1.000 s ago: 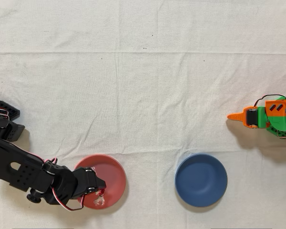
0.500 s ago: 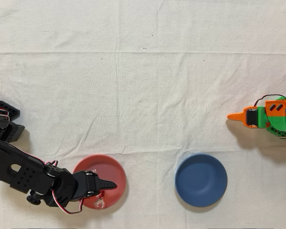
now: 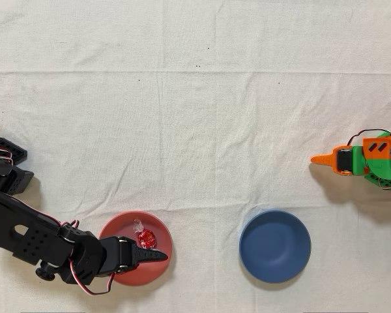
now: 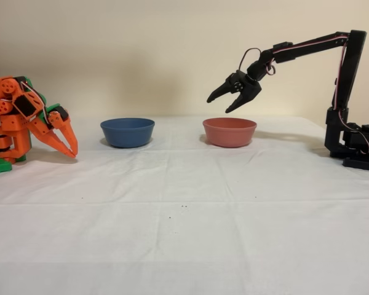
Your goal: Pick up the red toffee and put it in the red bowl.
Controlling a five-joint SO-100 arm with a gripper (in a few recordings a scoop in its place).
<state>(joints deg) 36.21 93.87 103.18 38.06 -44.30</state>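
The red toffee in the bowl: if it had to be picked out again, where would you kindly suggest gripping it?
Grip the red toffee across its round foil body, coming straight down from above: the red bowl walls block a sideways approach, and the clear twisted ends look too flimsy. The gripper hangs open above it.

Counts: two shallow round bowls were on the white cloth, one matte salmon-red bowl (image 3: 135,248) (image 4: 229,132) at lower left of the overhead view and one dark blue bowl (image 3: 275,246) (image 4: 127,132) at lower centre-right. One small candy in shiny red foil (image 3: 145,238) lay inside the red bowl. Two arms: one black arm (image 3: 32,238) (image 4: 307,46) at lower left of the overhead view, one idle orange arm (image 3: 368,160) (image 4: 24,120) at right edge.
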